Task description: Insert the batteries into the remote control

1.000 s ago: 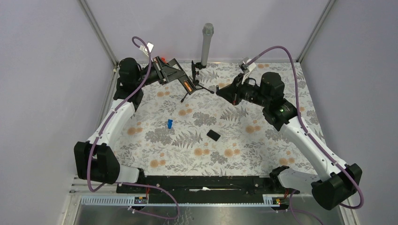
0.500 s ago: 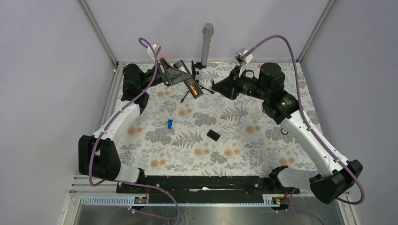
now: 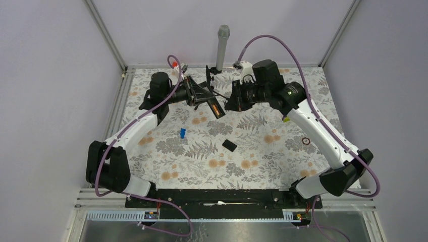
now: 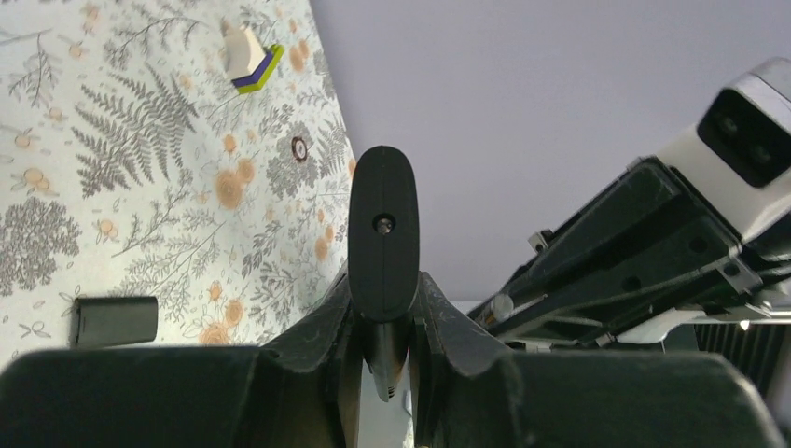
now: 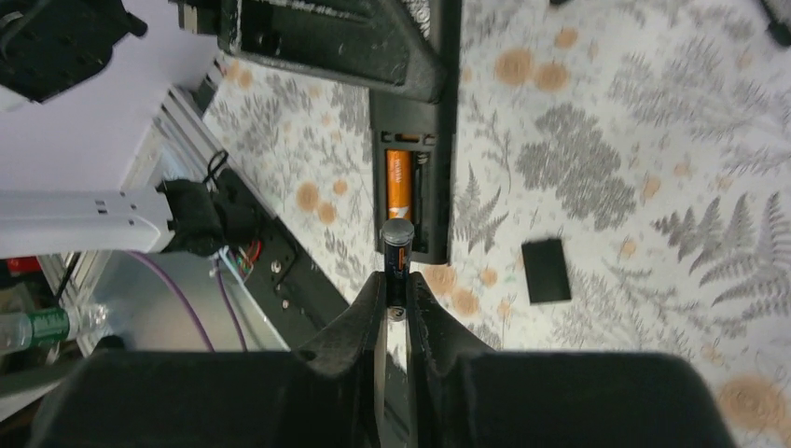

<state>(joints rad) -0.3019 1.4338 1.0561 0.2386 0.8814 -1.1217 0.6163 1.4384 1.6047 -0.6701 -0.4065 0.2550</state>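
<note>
My left gripper [image 3: 203, 94] is shut on the remote control [image 3: 216, 107], a slim black bar held in the air with its open battery bay facing up. In the left wrist view the remote [image 4: 382, 233] stands end-on between my fingers. One orange battery [image 5: 398, 182] lies in the left slot of the bay; the slot beside it is empty. My right gripper [image 5: 395, 280] is shut on a second battery [image 5: 396, 247], whose tip is at the near end of the bay. In the top view my right gripper [image 3: 228, 104] sits just right of the remote.
The small black cover plate [image 3: 229, 145] lies on the floral mat, also seen from the right wrist [image 5: 546, 271]. A blue piece [image 3: 182, 132] lies to the left. A grey post [image 3: 222, 48] and a small black stand [image 3: 212, 80] are at the back. A ring [image 3: 305, 140] lies at the right.
Both arms have swung toward the middle. The left gripper carried the remote rightward and nearer; the right gripper moved left with its battery up to the remote's bay.
</note>
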